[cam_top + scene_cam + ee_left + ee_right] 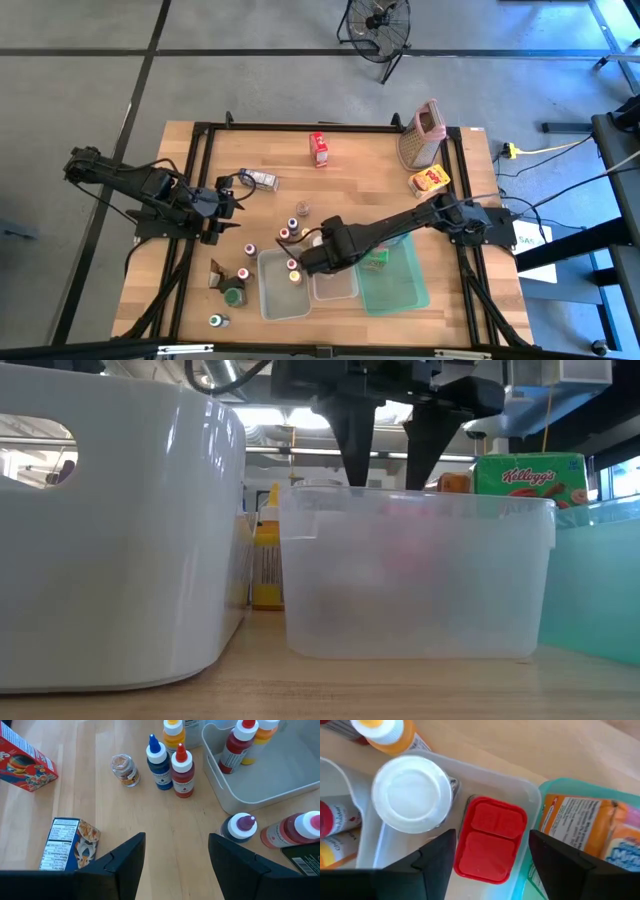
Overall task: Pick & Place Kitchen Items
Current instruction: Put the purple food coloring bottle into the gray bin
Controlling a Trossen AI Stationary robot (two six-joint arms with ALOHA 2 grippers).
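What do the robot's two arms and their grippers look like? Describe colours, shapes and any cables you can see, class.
Both arms are dark, nearly black, built of jointed segments. The left gripper and the right gripper each end in two flat, dark, angular fingers, wide at the base and narrowing to a blunt tip. Thin dark cables run along the arms. No markings can be made out.

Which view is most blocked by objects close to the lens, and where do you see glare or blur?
Low view: the white tub and frosted clear tub fill the frame, and ceiling lights glare behind. Right wrist view: the white cap and red lid look soft, being very close.
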